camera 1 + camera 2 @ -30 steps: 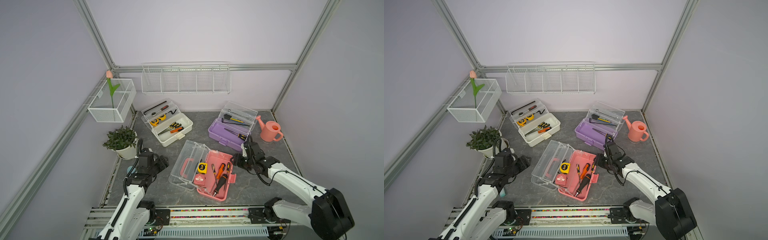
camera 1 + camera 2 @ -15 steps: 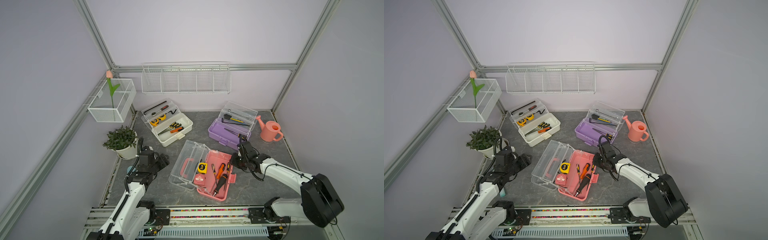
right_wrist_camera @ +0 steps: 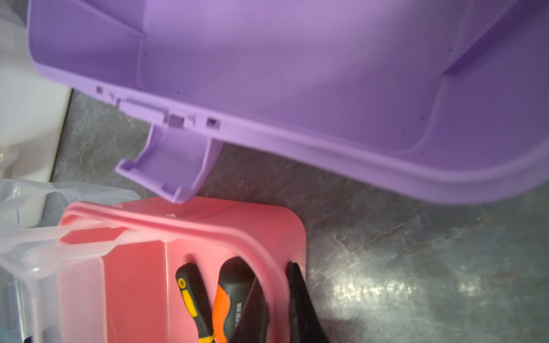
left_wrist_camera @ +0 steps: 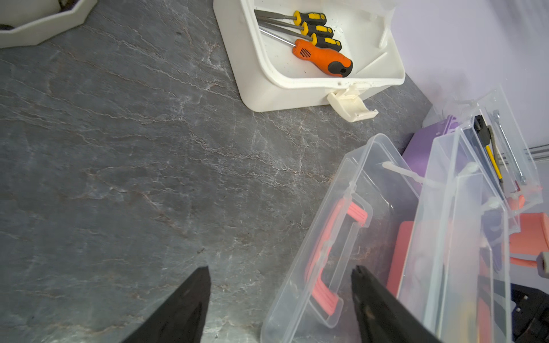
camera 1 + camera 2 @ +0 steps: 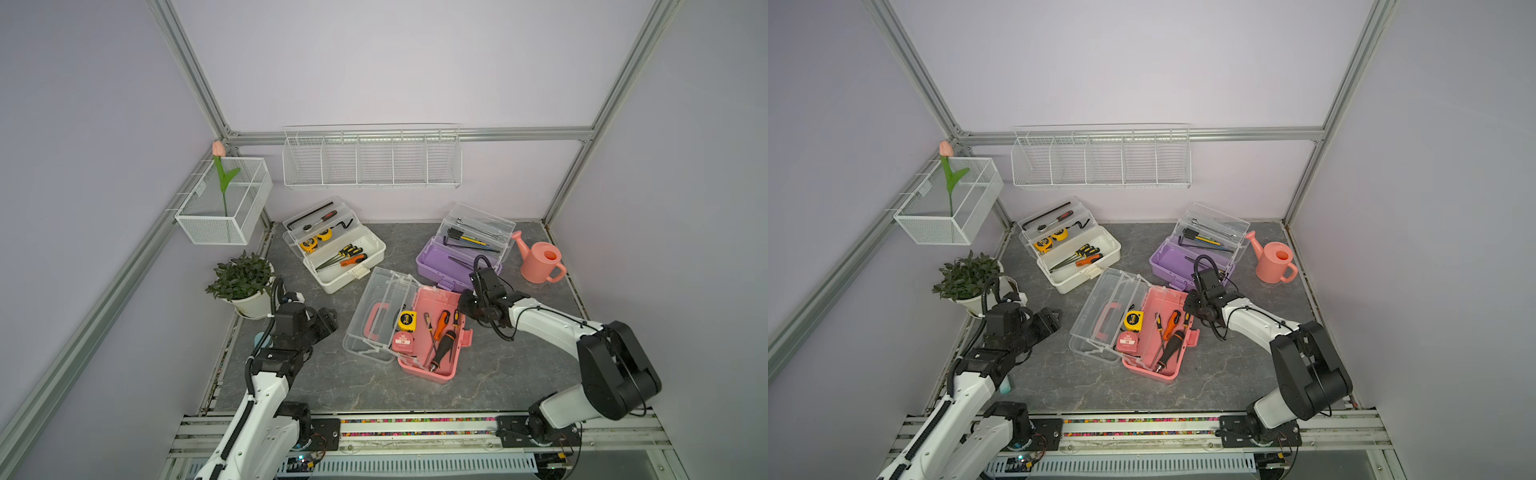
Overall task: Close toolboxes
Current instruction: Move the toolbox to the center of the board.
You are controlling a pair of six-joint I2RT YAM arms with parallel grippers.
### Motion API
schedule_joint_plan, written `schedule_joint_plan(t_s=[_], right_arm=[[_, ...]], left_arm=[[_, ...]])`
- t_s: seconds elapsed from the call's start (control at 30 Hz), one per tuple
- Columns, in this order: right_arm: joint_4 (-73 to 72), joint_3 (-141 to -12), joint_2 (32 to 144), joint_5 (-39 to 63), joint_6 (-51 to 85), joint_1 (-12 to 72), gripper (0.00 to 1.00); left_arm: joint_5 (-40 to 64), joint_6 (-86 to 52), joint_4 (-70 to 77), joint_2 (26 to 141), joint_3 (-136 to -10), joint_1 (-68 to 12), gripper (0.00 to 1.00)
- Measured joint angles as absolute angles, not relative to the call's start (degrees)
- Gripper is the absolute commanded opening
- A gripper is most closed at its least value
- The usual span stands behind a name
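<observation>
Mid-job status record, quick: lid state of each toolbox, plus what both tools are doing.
pink plastic toolbox: open, clear lid flipped back
white plastic toolbox: open
purple plastic toolbox: open
right tool: shut on the pink toolbox's rim, at the end nearest the purple one
left tool: open, empty, beside the clear lid

Centre toolbox [image 5: 436, 297] before left toolbox [image 5: 370, 249] and right toolbox [image 5: 436, 266]; watering can [image 5: 540, 266] rightmost

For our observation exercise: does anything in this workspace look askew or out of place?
The pink toolbox lies slanted, its corner crowding the hanging latch of the purple toolbox; contact is unclear. The right gripper pinches the pink rim.
</observation>
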State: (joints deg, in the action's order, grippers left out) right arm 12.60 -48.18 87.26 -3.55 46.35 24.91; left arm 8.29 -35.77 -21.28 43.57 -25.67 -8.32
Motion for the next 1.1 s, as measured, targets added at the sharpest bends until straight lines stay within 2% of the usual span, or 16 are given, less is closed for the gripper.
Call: schedule_joint_plan(t_s=[0.07,0.13,0.23,0.33,0.7,0.83,1.1], right_arm=[[12.84,-49.17,88.12,-3.6,45.93,23.77,0.17],[12.69,-50.48,89.32,-3.38,45.47,23.03,0.31],[11.38,-52.69,90.28,-2.68,44.73,22.46,0.41],[10.41,-53.47,90.26,-1.93,44.16,22.44,0.46],[10.2,-53.52,88.29,-1.65,42.13,22.17,0.48],[10.22,-53.52,86.0,-1.63,41.5,22.17,0.49],[10.76,-53.52,82.46,-1.65,40.66,22.15,0.5]], left_arm=[[9.69,-35.77,-21.32,42.13,-24.8,-8.32,0.75],[11.81,-35.99,-20.73,41.45,-23.35,-8.32,0.73],[15.7,-37.21,-18.31,41.58,-19.92,-8.32,0.7],[18.85,-39.0,-15.94,42.35,-16.62,-8.32,0.69],[24.82,-40.05,-11.53,48.69,-15.92,-9.96,0.53],[25.56,-39.75,-11.42,49.6,-15.92,-10.83,0.42],[23.99,-38.3,-10.33,52.77,-16.58,-10.9,0.34]])
